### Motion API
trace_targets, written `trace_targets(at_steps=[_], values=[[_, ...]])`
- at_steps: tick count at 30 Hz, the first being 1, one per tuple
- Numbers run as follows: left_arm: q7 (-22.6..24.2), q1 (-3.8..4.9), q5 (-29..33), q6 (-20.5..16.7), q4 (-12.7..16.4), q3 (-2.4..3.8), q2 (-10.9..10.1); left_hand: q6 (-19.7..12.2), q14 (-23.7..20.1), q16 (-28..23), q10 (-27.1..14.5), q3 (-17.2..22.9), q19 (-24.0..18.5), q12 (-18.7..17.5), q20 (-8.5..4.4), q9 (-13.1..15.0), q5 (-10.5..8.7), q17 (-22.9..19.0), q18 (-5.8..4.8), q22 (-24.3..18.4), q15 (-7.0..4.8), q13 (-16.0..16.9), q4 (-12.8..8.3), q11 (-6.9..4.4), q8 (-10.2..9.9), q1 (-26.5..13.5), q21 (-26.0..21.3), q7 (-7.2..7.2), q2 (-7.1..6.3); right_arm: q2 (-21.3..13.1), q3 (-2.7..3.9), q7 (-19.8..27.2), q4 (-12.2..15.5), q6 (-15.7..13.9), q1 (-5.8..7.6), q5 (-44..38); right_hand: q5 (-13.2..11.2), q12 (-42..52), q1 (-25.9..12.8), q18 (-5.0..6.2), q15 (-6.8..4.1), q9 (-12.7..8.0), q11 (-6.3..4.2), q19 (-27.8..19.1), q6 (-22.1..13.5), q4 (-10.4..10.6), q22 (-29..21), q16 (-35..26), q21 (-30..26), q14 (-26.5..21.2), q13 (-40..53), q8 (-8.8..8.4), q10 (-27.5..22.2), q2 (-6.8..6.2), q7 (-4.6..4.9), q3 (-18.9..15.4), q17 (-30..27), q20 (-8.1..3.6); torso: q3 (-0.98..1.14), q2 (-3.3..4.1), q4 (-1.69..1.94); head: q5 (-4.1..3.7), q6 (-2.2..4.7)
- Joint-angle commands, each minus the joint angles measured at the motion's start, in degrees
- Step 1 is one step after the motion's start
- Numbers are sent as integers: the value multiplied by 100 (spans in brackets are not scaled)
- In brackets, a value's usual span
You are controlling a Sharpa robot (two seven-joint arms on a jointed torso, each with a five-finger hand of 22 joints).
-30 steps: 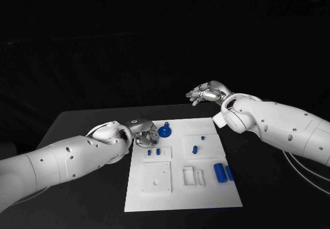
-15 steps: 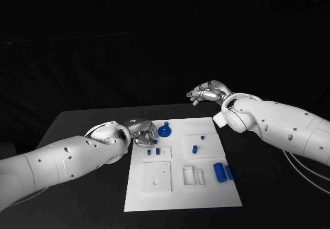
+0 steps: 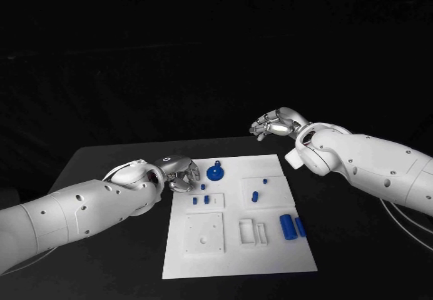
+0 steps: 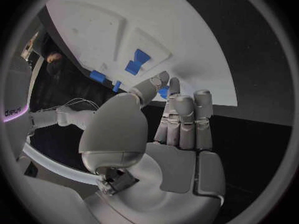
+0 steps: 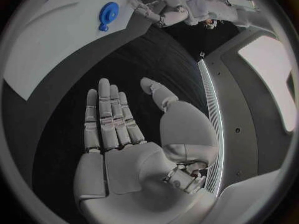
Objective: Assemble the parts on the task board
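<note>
The white task board (image 3: 271, 250) lies in the middle of the table. On it are a blue gear (image 3: 214, 171), a small blue piece (image 3: 203, 186) beside it, two short blue pieces (image 3: 200, 200), two more (image 3: 255, 195) in a recess, and two blue cylinders (image 3: 292, 226). My left hand (image 3: 183, 177) is low at the board's left edge, its fingers partly curled and holding nothing. In the left wrist view its fingertips (image 4: 173, 87) point at a small blue piece (image 4: 163, 92) just past them. My right hand (image 3: 275, 124) hangs raised behind the board, palm flat and empty (image 5: 118, 134).
White recessed blocks (image 3: 204, 232) and a slotted frame (image 3: 253, 230) sit on the board's near half. Black table (image 3: 108, 162) surrounds the board. The right wrist view shows the gear (image 5: 107, 10) on the board (image 5: 50, 45) and my left arm (image 5: 168, 7) beyond.
My left hand has drawn back a little to the left, away from the small blue piece by the gear. My right hand has drifted slightly right.
</note>
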Motion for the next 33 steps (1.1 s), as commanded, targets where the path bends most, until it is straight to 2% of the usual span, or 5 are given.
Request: trace_targets(at_steps=[1, 9, 14, 21, 33], values=[[91, 0, 317, -225, 60, 10, -75, -23, -41, -31, -2, 16, -2, -24, -144, -6, 38, -8, 265, 6, 15, 8, -16, 35, -9, 64, -32, 3, -9, -88, 4, 8, 69, 458, -20, -1151, -68, 39, 198, 19, -23, 16, -12, 95, 55, -19, 5, 44, 48, 65, 11, 32, 75, 14, -14, 132, 28, -6, -6, -2, -1, -45, 30], [474, 15, 2379, -381, 308, 139, -476, 129, -155, -194, -49, 81, -98, -79, -98, 20, 48, -84, 234, -23, 57, 5, 1, 76, 94, 84, -125, 81, 17, -433, -8, -151, 314, 854, -71, -2947, -232, 55, 771, 36, -449, 149, -337, 1206, 471, -52, -105, 613, 373, 848, 166, 254, 937, -134, -199, 612, 533, -341, -5, -9, -1, -209, 81], [786, 46, 3389, -306, 601, 197, -751, 106, -327, -579, -57, 47, -241, -95, -48, 14, 30, -266, 173, -116, 84, 16, 93, 98, 109, -139, -322, 94, 102, -766, -183, -314, 633, 907, -73, -3642, -329, -323, 862, 36, -596, 183, -265, 1677, 480, -47, -114, 926, 519, 1225, 155, 250, 868, -253, -216, 514, 835, -506, -2, -11, 5, -269, 94], [989, 80, 5184, -227, 787, 199, -893, 69, -515, -1074, -227, 34, -441, -142, 6, 13, 14, -476, 95, -264, 157, -12, 90, 168, 130, -289, -621, 110, 140, -956, -439, -477, 992, 833, -76, -4593, -539, -769, 945, 36, -649, 195, -260, 2155, 529, -34, -37, 1432, 725, 1417, 152, 237, 851, -397, -230, 362, 1192, -701, 0, -16, -13, -290, 114], [1139, 79, 5966, -47, 876, 198, -895, -48, -1339, -3207, -649, 98, -1423, -122, 467, 62, 12, -1273, -201, -740, 655, -230, 10, 455, 215, -474, -1720, 151, 191, -865, -651, -711, 1132, 830, -123, -5253, -1152, -1121, 992, 36, -660, 157, -273, 2423, 594, 43, 62, 1960, 843, 1409, 222, 184, 1012, -660, -235, 787, 1420, -805, -9, -8, -11, -344, 152]])
